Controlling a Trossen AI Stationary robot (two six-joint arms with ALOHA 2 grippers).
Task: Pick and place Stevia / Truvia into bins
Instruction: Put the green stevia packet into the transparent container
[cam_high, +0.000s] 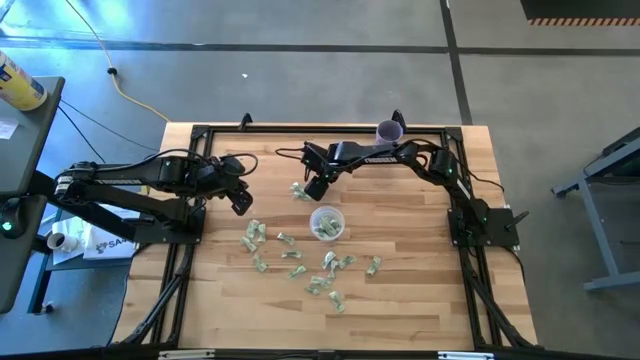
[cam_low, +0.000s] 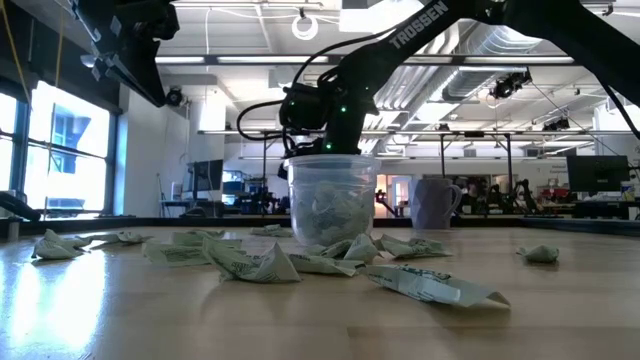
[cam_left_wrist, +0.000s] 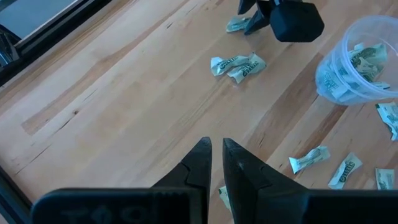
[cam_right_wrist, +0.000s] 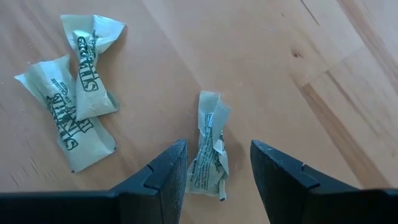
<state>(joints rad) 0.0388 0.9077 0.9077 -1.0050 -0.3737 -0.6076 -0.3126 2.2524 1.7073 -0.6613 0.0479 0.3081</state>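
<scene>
While the clear cup (cam_high: 326, 222) already holds several packets, I see many packets (cam_high: 322, 272) left on the bench (cam_high: 420, 300), my right gripper (cam_right_wrist: 214, 165) spread around one packet (cam_right_wrist: 209, 146), left gripper (cam_left_wrist: 216, 163) nearly pressed together, empty.

High view: the whole table (cam_high: 420, 300) is looked down on from straight above, from far off, with floor shown at the top and sides.
Low view: the scene is taken level from table-top height, facing the room behind; the clear cup (cam_low: 332, 200) is seen near and centred.
Left wrist view: the tabletop is looked down on at a slant past that arm's own fingers (cam_left_wrist: 199, 165), from moderately high.
Right wrist view: the wood is viewed from very close, three packets filling the frame.
Shared: the clear cup (cam_left_wrist: 357, 59) is shown in high, low and left wrist views; the paired packets (cam_right_wrist: 78, 102) are probably those seen at (cam_left_wrist: 237, 65).
</scene>
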